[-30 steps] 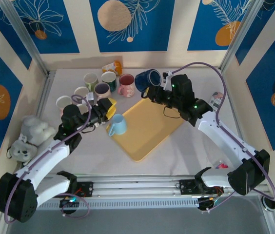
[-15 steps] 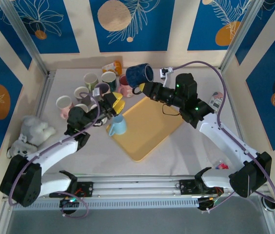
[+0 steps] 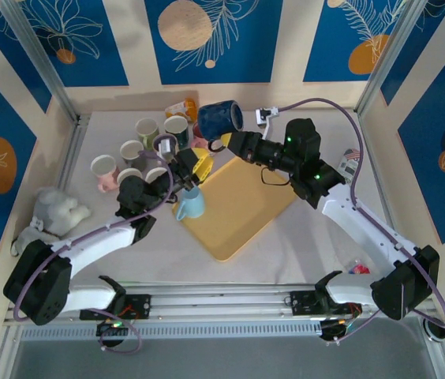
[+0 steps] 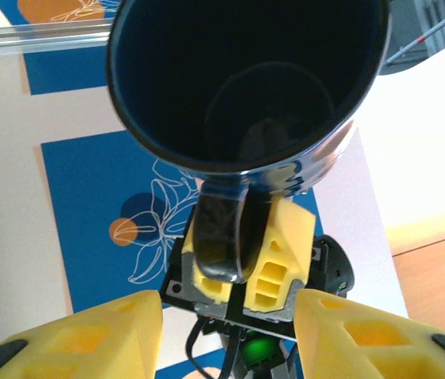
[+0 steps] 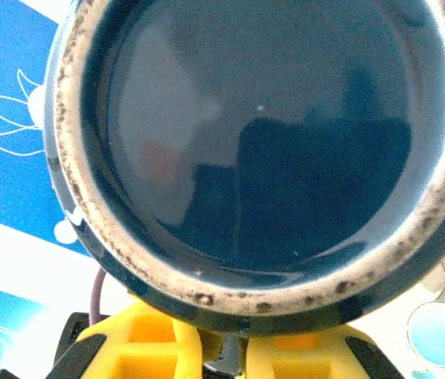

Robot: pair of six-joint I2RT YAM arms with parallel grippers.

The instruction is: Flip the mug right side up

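While the right gripper [image 3: 225, 144] pinched the mug [image 3: 221, 118] by its handle, apparently mid-turn, left gripper [image 3: 193, 167] agape below, rolling the rim upward seemed next.

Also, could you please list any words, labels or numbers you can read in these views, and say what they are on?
No text can be read.
Orange bottle by the back wall: any label is too small to read.
Dark blue mug: no print on the sides or the inside that show.

Glossy glazed ceramic mug [image 3: 221, 118] — rough, speckled around its underside; smooth matt plastic tray [image 3: 246, 215].
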